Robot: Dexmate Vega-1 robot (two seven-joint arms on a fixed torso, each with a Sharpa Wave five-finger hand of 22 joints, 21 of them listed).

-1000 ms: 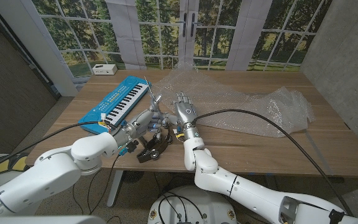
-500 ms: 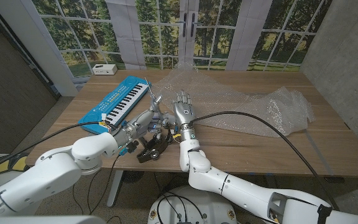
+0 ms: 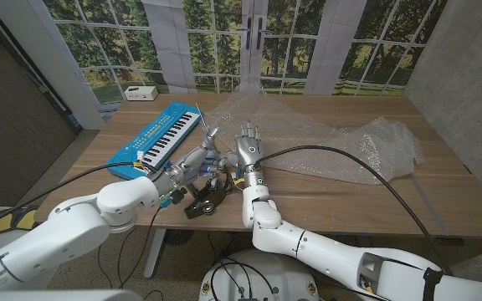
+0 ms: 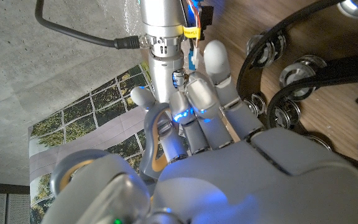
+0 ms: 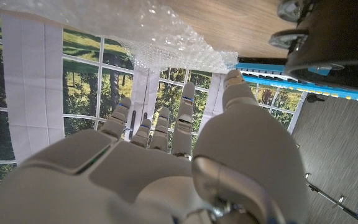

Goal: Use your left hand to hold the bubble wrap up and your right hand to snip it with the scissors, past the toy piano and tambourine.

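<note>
Bubble wrap [image 3: 325,138] beyond right hand [image 3: 248,150] — fingers spread, apart

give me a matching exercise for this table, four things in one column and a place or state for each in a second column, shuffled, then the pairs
Things
1. toy piano
2. bubble wrap
3. tambourine
4. right hand

Places or states
A. at the near table edge, below both hands
B. fingers spread, holding nothing
C. blue, on the table's left side
D. clear, spread over the middle and right of the table

Pairs: 1-C, 2-D, 3-A, 4-B
</note>
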